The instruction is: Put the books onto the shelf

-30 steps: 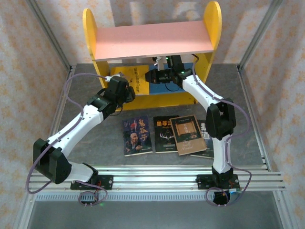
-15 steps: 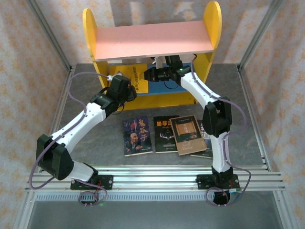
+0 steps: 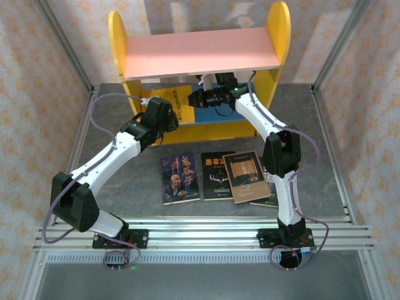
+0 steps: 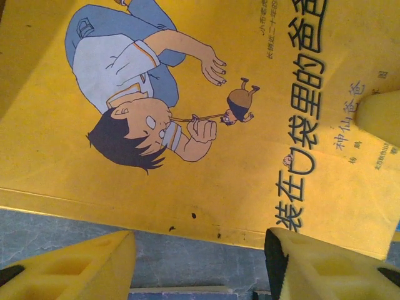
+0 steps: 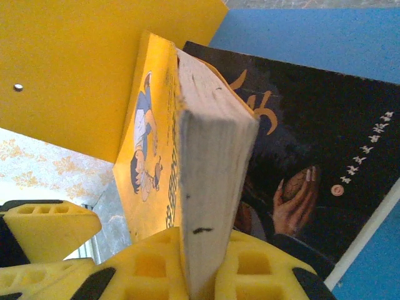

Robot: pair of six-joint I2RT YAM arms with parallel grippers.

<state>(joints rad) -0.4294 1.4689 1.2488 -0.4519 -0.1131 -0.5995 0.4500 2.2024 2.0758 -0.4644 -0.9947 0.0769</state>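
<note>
My right tool (image 5: 203, 272) clamps the yellow book (image 5: 150, 144) in the shelf (image 3: 200, 53); left tool (image 4: 200, 275) gapes; other books (image 3: 181, 178) lie on the surface (image 3: 325, 125).

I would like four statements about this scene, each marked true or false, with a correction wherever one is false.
1. The right gripper is shut on the yellow book. True.
2. The left gripper is shut on the same book. False: its jaws stand open in front of the cover, with nothing between them.
3. A dark book lies on the blue board. True.
4. The brown book lies on the blue board. False: it lies on the table.
</note>
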